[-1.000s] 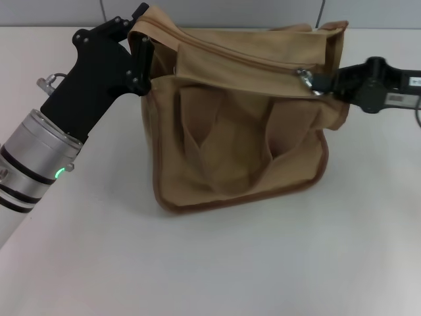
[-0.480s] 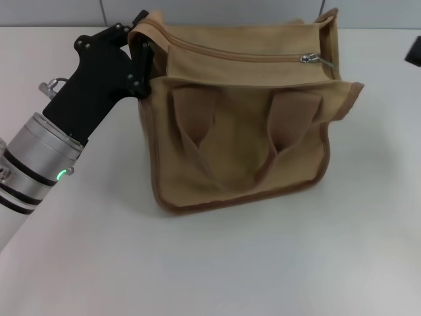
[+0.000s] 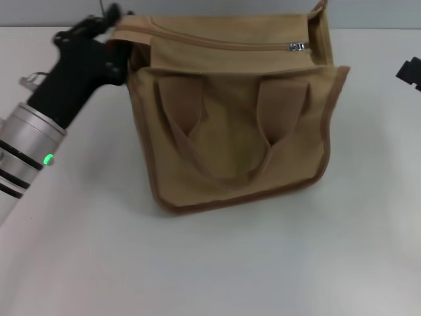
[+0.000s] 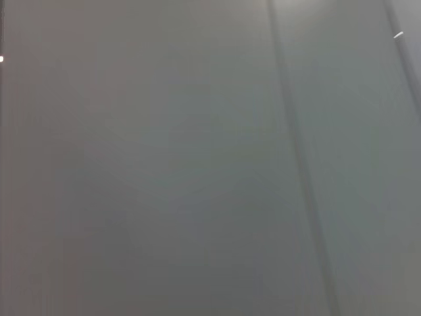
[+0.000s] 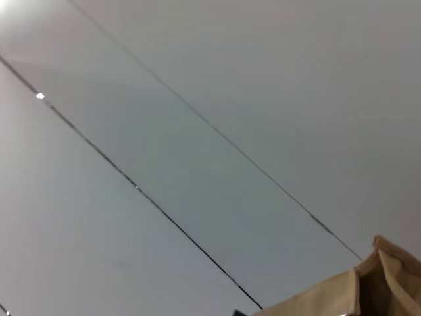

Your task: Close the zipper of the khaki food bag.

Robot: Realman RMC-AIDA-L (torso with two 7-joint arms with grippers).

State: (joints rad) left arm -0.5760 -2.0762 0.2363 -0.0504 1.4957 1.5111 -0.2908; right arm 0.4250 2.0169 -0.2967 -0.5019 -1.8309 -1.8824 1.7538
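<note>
The left gripper (image 3: 113, 29) sits toward the far-left part of the counter, its black fingers pressed against the top left corner of the khaki food bag (image 3: 237, 131), seemingly pinching the fabric there, the fingers clenched. Its silver forearm runs back toward the near-left edge of the counter. The bag stands upright on the white counter (image 3: 217, 263), around the middle and toward the far edge, its front panel facing the near edge with one looped handle hanging down against it. Along the top runs the zipper (image 3: 223, 43), its line drawn together across the bag, and the small silver slider (image 3: 297, 46) lies at the bag's right end, beside the raised right side flap. The right gripper (image 3: 409, 70) shows only as a dark sliver at the right edge of the counter, well apart from the bag; whether it is released or clenched cannot be told. The right wrist view catches just a khaki corner of the bag (image 5: 368, 289) against a grey tiled wall (image 5: 197, 131).
</note>
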